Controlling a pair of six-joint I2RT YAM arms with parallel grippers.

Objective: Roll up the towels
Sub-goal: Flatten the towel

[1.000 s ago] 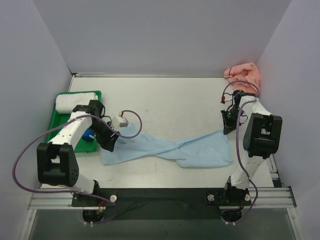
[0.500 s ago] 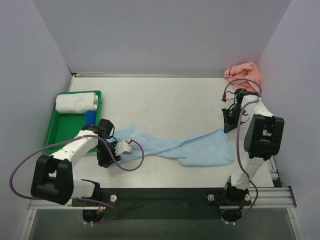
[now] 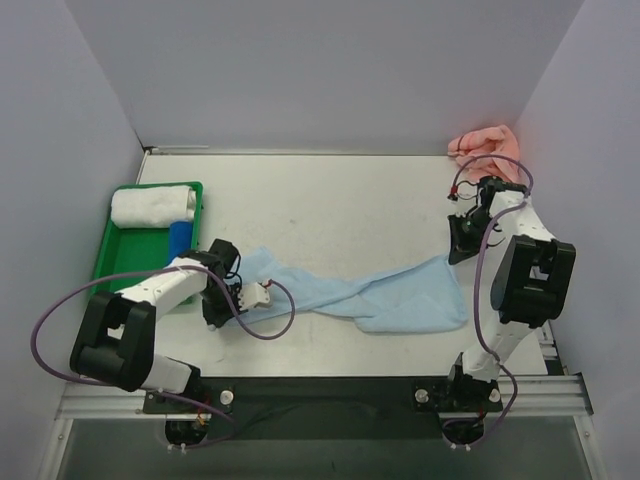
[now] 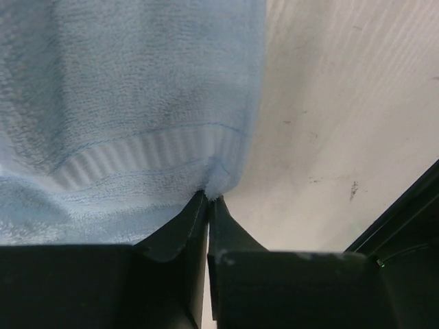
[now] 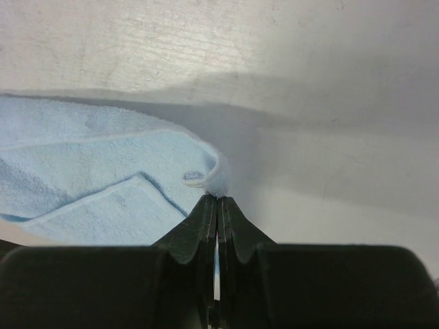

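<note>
The light blue towel (image 3: 350, 298) lies twisted and stretched across the middle of the table. My left gripper (image 3: 214, 318) is at its near left end, and in the left wrist view its jaws (image 4: 208, 197) are shut on the towel's hemmed corner (image 4: 218, 179). My right gripper (image 3: 453, 259) is shut on the towel's far right corner (image 5: 218, 179), the fingertips (image 5: 218, 200) pinching the folded edge. The salmon pink towel (image 3: 487, 146) sits crumpled in the back right corner, away from both grippers.
A green tray (image 3: 118, 260) at the left holds a rolled white towel (image 3: 150, 205) and a small blue item (image 3: 180, 238). Pale grey walls close in on the left, back and right. A black rail (image 3: 330, 392) runs along the near edge.
My left gripper has swung from beside the tray down to the towel's near left corner and shut on it. The right gripper has stayed shut on the right corner.
</note>
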